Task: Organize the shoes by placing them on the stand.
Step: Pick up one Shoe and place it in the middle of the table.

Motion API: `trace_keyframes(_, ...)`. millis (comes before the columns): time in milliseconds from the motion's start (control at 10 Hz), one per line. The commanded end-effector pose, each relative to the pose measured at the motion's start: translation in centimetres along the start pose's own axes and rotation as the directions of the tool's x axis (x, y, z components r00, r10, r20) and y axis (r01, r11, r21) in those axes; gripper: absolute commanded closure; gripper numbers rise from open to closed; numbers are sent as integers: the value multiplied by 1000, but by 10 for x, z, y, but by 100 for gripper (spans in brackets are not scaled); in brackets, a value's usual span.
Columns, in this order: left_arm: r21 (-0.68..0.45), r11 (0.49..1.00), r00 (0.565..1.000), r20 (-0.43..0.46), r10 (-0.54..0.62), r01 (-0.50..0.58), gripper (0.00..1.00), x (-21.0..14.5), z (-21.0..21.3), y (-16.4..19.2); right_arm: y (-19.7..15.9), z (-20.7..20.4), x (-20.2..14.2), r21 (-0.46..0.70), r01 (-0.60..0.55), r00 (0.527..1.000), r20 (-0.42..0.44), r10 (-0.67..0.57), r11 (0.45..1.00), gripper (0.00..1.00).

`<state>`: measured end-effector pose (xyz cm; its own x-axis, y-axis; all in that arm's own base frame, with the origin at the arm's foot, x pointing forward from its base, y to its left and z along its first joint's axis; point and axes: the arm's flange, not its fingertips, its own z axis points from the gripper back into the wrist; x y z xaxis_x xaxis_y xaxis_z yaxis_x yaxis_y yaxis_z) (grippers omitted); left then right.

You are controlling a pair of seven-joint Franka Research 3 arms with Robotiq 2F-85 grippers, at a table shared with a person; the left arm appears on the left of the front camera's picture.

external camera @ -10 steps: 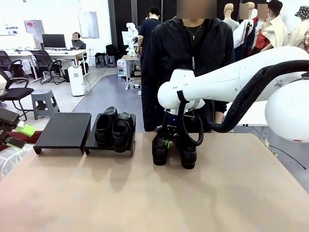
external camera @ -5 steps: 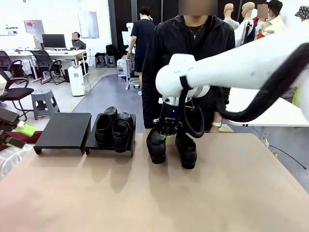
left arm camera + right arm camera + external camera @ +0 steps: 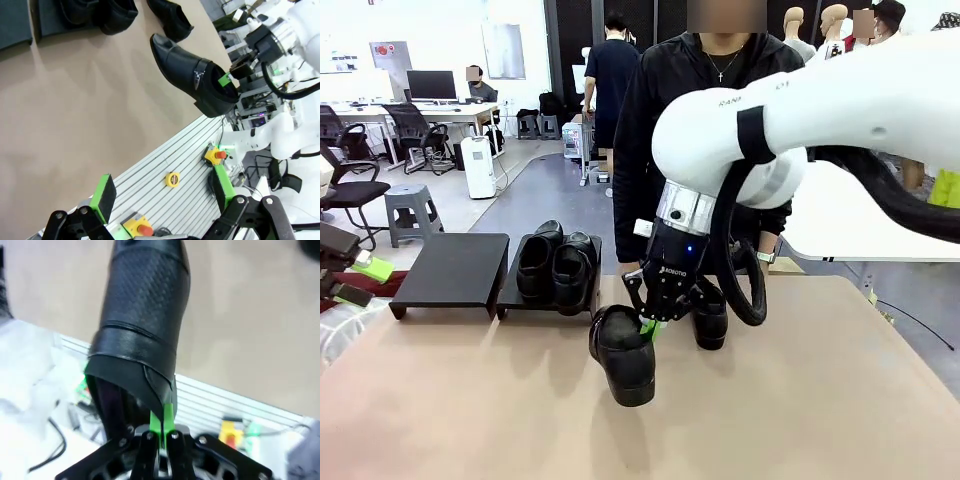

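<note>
Pinching the rim of a black dress shoe (image 3: 623,355) at its heel end with the right tool (image 3: 648,325), pressing the green pads (image 3: 168,416) together on the leather edge. Holding that shoe clear of the worktop (image 3: 800,400), tilting it with the heel toward the robot's side and the toe pointing away. Hanging it over the middle of the worktop, near the front of the stand (image 3: 548,305) and apart from it.

Leaving a second shoe (image 3: 710,320) standing on the worktop just behind the right tool, heel toward the robot. Showing a pair of shoes (image 3: 555,268) side by side on the stand's right platform, touching or nearly so. Showing the left platform (image 3: 455,268) just beside it, with nothing on its top.

Holding the left tool (image 3: 162,192) spread wide, gripping nothing, sitting off the worktop's edge and facing across it toward the lifted shoe.

Standing at the far side of the worktop, behind the right arm: a person (image 3: 710,90) in dark clothes.
</note>
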<state>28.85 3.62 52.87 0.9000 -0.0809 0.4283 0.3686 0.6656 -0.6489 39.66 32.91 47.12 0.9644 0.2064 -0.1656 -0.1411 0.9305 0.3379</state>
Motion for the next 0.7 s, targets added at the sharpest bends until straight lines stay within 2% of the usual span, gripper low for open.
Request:
trace_keyframes(0, -21, 1000, 1000, 10, -9, 9, 0, 0, 1, 0, 1, 6, 9, -23, -12, 999, -45, 11, 1000, 100)
trace_keyframes(300, -21, 1000, 1000, 10, -9, 9, 0, 0, 1, 0, 1, 6, 9, -23, -12, 999, -45, 11, 1000, 100)
trace_keyframes(400, -21, 1000, 1000, 10, -9, 9, 0, 0, 1, 0, -3, -6, 3, -9, 5, 999, -31, -6, 1000, 100)
trace_keyframes(500, -21, 1000, 1000, 10, -9, 9, 0, 0, 1, 0, 6, -21, -3, -37, 129, 992, -11, -129, 991, 100)
trace_keyframes(600, -21, 1000, 1000, 10, -9, 9, 0, 0, 1, 0, 19, -44, -18, -28, 174, 985, 11, -173, 984, 100)
